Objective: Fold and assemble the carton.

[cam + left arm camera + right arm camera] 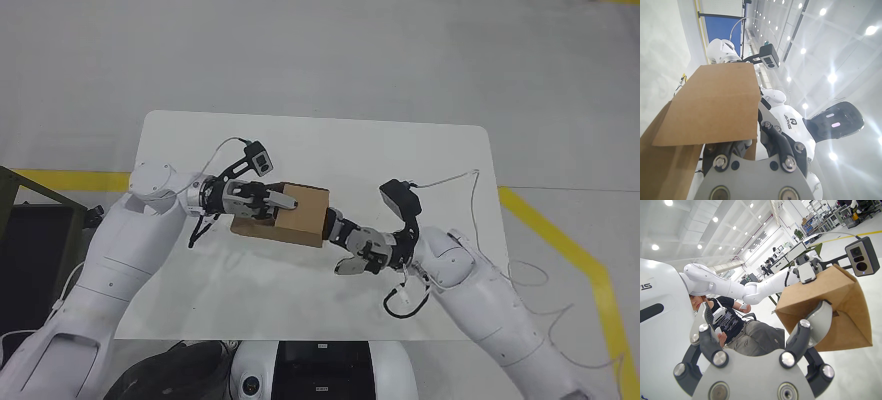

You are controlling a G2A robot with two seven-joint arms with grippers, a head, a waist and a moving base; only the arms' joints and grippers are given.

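The carton (300, 212) hung between both arms over the middle of the white table (420, 160), well above it. Left gripper (272, 200) was at the carton's left end, jaws closed narrow on a cardboard wall as far as the left wrist view showed, with one finger on the outside and the other hidden under a loose flap (715, 106). Right gripper (342, 245) was at the opposite end, jaws wide and holding nothing. One finger pad (821, 317) touched the carton's end face and the other finger (705, 315) was free in the air.

Risks, as judgement:
- The only grip was on one thin wall. A hard push from the right could make the cardboard slip out of the jaws or buckle at the pinch.
- The right finger touched near the middle of the end face, where the flaps met. Pushing there could skew the box or crease a panel away from its score line.
- The loose flap covered the left finger. It could catch or fold the wrong way when the ends get closed.
- As the carton was lifted, losing the left grip would drop it.
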